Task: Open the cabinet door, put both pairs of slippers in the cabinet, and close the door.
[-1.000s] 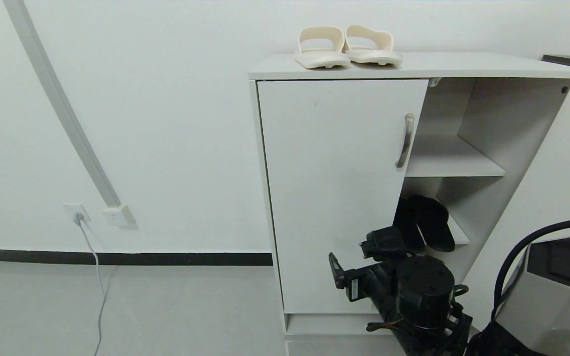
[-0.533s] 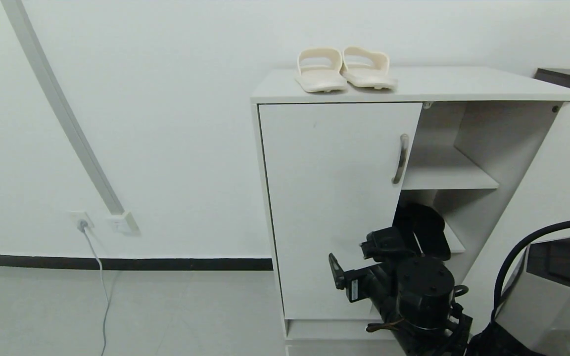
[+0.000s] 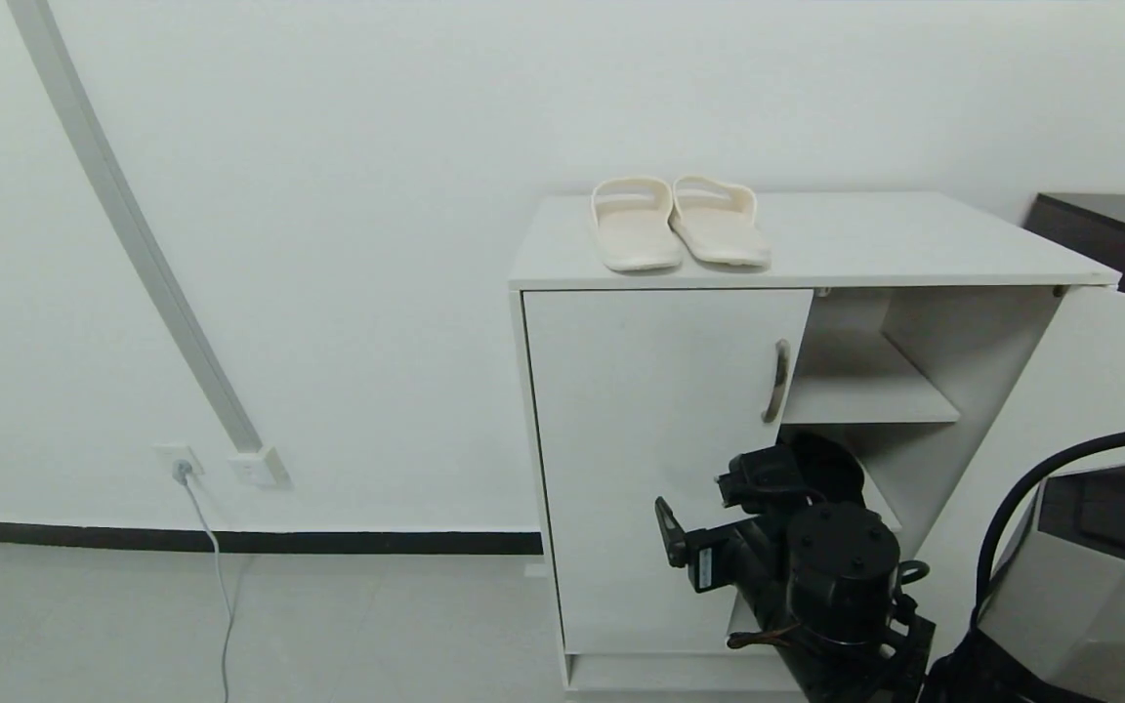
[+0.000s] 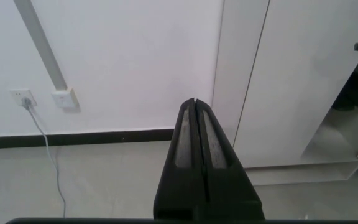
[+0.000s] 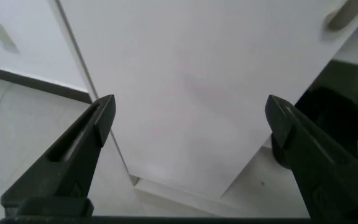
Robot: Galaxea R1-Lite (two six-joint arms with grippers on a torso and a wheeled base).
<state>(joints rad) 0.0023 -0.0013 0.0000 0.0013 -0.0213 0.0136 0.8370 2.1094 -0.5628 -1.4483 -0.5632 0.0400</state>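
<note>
A pair of cream slippers [image 3: 680,223] lies side by side on top of the white cabinet [image 3: 865,244]. Its left door [image 3: 650,439] with a metal handle [image 3: 774,381] is closed, and its right door [image 3: 1061,410] stands swung open. A pair of black slippers [image 3: 821,457] [image 5: 334,118] sits on the lower shelf, partly hidden behind my right arm [image 3: 816,576]. My right gripper [image 5: 190,106] is open and empty, low in front of the closed left door. My left gripper [image 4: 194,106] is shut and empty, over the floor to the left of the cabinet [image 4: 291,81].
An upper shelf [image 3: 865,395] inside the cabinet is bare. A wall socket with a hanging cable [image 3: 179,467] and a slanted conduit [image 3: 133,234] are on the wall at left. Dark furniture [image 3: 1119,234] stands behind the cabinet at right. Open floor [image 3: 279,625] lies left.
The whole head view has shifted, so the cabinet and slippers sit lower in the picture: the camera moved. Slippers and doors keep their places relative to each other.
</note>
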